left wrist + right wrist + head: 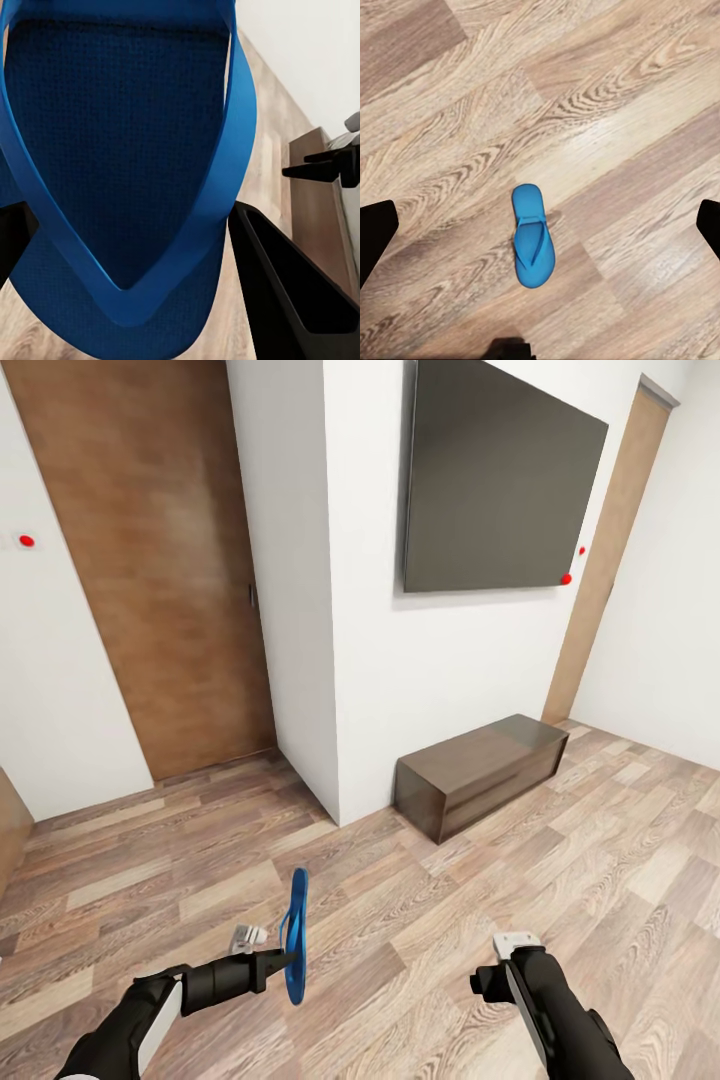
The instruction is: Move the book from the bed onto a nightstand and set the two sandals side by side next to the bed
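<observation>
Head view puts my left claw (283, 958) low and near, left of centre, pinching one blue sandal (295, 935) on edge so that it stands almost upright above the wood floor (420, 920). Through the left wrist view that sandal (127, 150) sits right up against the lens, sole facing me and its thin strap (225, 195) running in a V, with my dark fingers (292, 292) pressed along its sides. My right claw (505, 965) hangs near, right of centre, and holds nothing; its fingers (375, 232) stand spread wide at the far edges of the right wrist view. Between them, down on the floor (607, 82), lies the second sandal (532, 235), flat, strap side up, well apart from either finger.

Farther off, a low dark-brown cabinet (480, 772) stands against the white wall under a dark wall-mounted screen (500, 475), with a brown door (150, 560) at far left. I see neither bed nor book from here, so I cannot say where they lie.

I judge the sandal step to be in hand: one is carried, the other is waiting under my right arm. Next I would lower the right claw straight down over the lying sandal, line the fingers across its narrow width, and close on it. After that, both must go to the bedside and be set down flat, side by side.
</observation>
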`<state>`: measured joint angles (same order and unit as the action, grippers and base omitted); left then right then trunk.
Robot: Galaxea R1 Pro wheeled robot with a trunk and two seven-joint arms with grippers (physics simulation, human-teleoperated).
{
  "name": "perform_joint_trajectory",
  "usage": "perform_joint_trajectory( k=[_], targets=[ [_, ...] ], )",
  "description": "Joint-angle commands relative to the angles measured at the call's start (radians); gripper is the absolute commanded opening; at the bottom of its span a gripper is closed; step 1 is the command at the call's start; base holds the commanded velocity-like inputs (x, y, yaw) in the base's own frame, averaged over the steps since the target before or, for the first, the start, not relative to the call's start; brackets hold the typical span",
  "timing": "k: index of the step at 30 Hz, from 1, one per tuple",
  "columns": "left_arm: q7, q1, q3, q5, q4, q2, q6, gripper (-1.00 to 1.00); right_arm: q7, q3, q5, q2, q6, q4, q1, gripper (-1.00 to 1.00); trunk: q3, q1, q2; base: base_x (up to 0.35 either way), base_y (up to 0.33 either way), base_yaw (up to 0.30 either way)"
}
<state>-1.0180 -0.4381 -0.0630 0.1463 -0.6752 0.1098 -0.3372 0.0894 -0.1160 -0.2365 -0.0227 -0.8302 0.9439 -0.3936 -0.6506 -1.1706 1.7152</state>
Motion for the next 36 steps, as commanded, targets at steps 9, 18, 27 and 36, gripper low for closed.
perform_joint_trajectory(
  k=[9, 18, 27, 36],
  targets=[
    [-0.003, -0.001, 0.002, 0.005, 0.0, -0.001, -0.009, -1.0, 0.008, -0.002, -0.011, -0.002, -0.003, 0.0, -0.001, 1.0, -0.01, -0.012, 0.022, 0.0, 0.0, 0.0],
    [-0.008, -0.001, 0.001, 0.006, 0.0, -0.013, -0.01, -1.0, 0.004, -0.001, -0.016, -0.005, -0.002, -0.002, -0.001, 1.0, -0.039, -0.046, 0.085, 0.0, 0.0, 0.0],
    [-0.009, -0.001, 0.0, 0.006, 0.0, -0.014, -0.01, -1.0, 0.007, -0.002, -0.014, -0.004, -0.001, 0.002, -0.001, 1.0, -0.067, -0.081, 0.148, 0.0, 0.0, 0.0],
    [-0.006, -0.001, 0.001, 0.005, 0.0, -0.015, -0.01, -1.0, 0.006, -0.001, -0.014, -0.007, 0.015, 0.002, -0.001, 1.0, -0.095, -0.115, 0.211, 0.0, 0.0, 0.0]
  ],
)
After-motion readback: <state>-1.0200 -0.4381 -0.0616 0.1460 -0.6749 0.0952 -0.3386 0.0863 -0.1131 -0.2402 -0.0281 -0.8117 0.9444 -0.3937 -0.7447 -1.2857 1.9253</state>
